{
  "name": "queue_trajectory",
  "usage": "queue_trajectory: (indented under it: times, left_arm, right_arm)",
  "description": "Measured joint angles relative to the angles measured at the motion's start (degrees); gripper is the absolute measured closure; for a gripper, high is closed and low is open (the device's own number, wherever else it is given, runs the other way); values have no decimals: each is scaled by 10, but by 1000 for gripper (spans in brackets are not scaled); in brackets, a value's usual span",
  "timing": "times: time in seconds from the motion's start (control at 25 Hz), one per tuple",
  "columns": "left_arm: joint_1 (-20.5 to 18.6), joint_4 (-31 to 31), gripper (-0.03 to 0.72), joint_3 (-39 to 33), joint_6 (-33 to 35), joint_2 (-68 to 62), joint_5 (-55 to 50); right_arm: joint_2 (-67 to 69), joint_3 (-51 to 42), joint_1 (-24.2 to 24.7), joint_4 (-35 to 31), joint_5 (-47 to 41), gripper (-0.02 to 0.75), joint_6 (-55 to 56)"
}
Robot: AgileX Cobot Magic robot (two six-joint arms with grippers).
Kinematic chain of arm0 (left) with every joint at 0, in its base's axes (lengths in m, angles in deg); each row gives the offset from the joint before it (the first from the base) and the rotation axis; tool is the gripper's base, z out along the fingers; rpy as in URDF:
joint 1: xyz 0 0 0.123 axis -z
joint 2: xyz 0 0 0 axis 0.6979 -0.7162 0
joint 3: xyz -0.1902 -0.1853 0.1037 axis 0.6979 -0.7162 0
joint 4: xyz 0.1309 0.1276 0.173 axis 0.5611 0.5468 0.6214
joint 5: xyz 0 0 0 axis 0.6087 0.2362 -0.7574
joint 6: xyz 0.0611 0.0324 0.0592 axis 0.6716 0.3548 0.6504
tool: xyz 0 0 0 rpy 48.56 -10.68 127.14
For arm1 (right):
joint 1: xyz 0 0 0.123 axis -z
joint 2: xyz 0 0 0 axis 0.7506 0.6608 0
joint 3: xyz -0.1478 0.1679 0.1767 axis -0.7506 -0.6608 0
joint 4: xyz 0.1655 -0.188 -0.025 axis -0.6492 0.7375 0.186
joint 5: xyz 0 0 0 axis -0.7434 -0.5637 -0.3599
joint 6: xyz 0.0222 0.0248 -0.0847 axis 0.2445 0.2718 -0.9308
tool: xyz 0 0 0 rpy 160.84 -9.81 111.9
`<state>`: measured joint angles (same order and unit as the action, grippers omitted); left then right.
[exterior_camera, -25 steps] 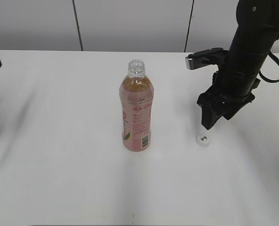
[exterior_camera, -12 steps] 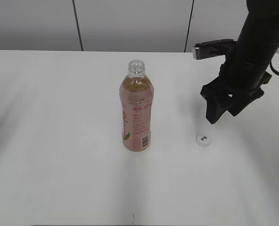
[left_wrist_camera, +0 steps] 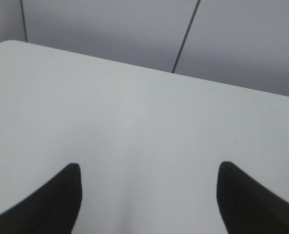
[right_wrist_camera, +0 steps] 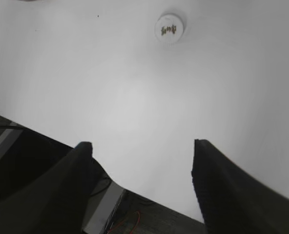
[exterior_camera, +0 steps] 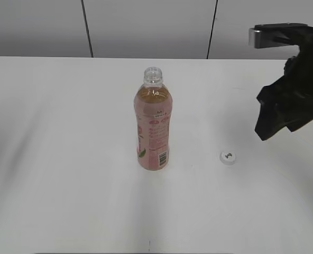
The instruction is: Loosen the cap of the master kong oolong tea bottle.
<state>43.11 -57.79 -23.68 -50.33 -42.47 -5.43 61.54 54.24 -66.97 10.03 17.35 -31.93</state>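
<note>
The master kong oolong tea bottle point(exterior_camera: 153, 124) stands upright mid-table with amber tea and a pink label; its neck is bare, with no cap on it. The white cap point(exterior_camera: 228, 157) lies flat on the table to the bottle's right, green mark up; it also shows in the right wrist view point(right_wrist_camera: 169, 29). My right gripper point(exterior_camera: 265, 132) is open and empty, raised above the table to the right of the cap; its jaws point(right_wrist_camera: 142, 148) are spread wide. My left gripper point(left_wrist_camera: 149, 168) is open and empty over bare table, and is out of the exterior view.
The white table point(exterior_camera: 66, 159) runs to a grey panelled wall point(exterior_camera: 146, 26) at the back. The right wrist view shows the table's edge and dark floor with cables point(right_wrist_camera: 134, 214) beneath the jaws.
My right gripper has lifted and moved right, away from the cap lying on the table. The left arm has left the exterior view's left edge. Bottle and cap have not moved.
</note>
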Motion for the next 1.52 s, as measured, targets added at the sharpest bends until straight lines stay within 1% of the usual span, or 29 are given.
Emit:
queue_trajectory:
  times: [0.04,0.08,0.12,0.2,0.24,0.32,0.44,0.56,0.64,0.72,0.8,0.96,1.0,1.08,1.16,1.24,1.52]
  left_arm:
    - [15,20,173,0,0,21,-12]
    - [29,60,173,0,0,37,-20]
    - [40,115,173,0,0,56,-27]
    - [54,180,173,0,0,90,-41]
    - [59,197,175,1,0,117,-50]
    - [64,199,192,4,0,149,-68]
    - [64,162,228,4,0,178,-74]
    - [70,126,240,5,0,188,-97]
    - [80,120,244,5,0,189,-137]
    - [93,115,244,5,4,189,-197]
    - [109,88,246,7,29,189,-250]
    - [145,-45,246,36,137,189,-344]
    - [150,-76,246,50,155,189,-361]
    - [154,-113,246,79,173,191,-388]
    - [154,-125,246,109,196,204,-425]
    - [154,-124,246,124,214,228,-459]
    - [154,-114,246,129,228,345,-610]
  right_arm:
    - [-18,-13,0,-1,-1,256,0]
    - [-33,-23,0,-1,-2,256,0]
    - [-49,-33,0,-1,-2,256,0]
    - [-76,-44,0,-1,-2,256,0]
    - [-89,-47,0,-1,-3,256,0]
    - [-110,-47,0,-1,-3,256,1]
    - [-132,-47,0,-2,-3,256,1]
    - [-139,-47,0,-2,-3,256,1]
    - [-142,-49,0,-2,-3,256,1]
    - [-144,-50,0,-2,-3,256,1]
    - [-145,-51,0,-2,-3,256,1]
    - [-146,-51,0,-2,-4,258,2]
    - [-147,-51,0,-2,-5,258,2]
    - [-152,-55,0,-2,-12,258,2]
    - [-168,-73,0,-2,-14,258,2]
    - [-197,-103,0,-1,-7,258,2]
    - [-355,-217,0,2,0,258,12]
